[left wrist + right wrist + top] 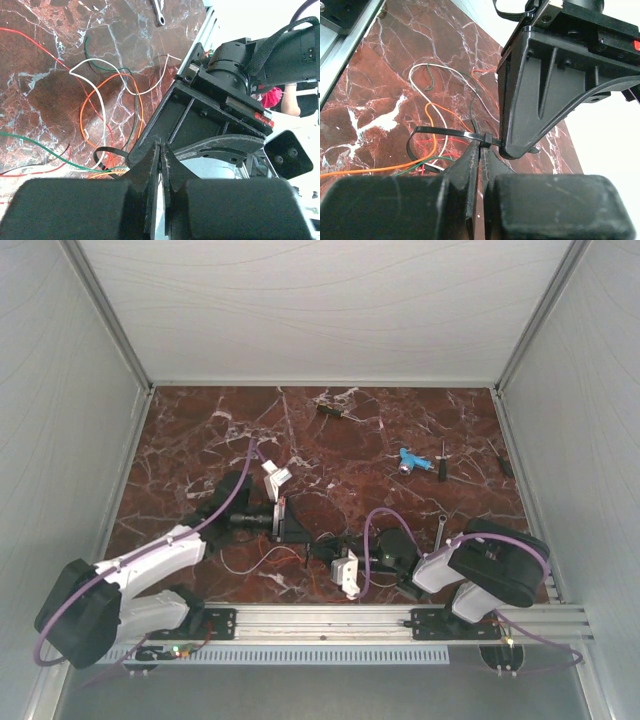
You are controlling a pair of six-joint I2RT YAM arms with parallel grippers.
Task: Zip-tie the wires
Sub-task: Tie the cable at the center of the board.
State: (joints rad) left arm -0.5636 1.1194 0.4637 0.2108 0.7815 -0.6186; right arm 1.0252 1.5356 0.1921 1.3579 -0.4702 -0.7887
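Your tie (447,133) is looped loosely round the wires (435,135), your right gripper (481,150) pinches it, your left gripper (160,150) is closed too, and you have yet to pull it tight.

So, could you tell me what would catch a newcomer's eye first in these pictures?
First, the loose tangle of thin orange, white, green and red wires on the dark red marble table, near its front edge, with a black plastic zip tie seemingly looped around some strands. Right at that tie, the left gripper and right gripper meet tip to tip, both shut. Farther back on the right lies a small blue-handled tool.
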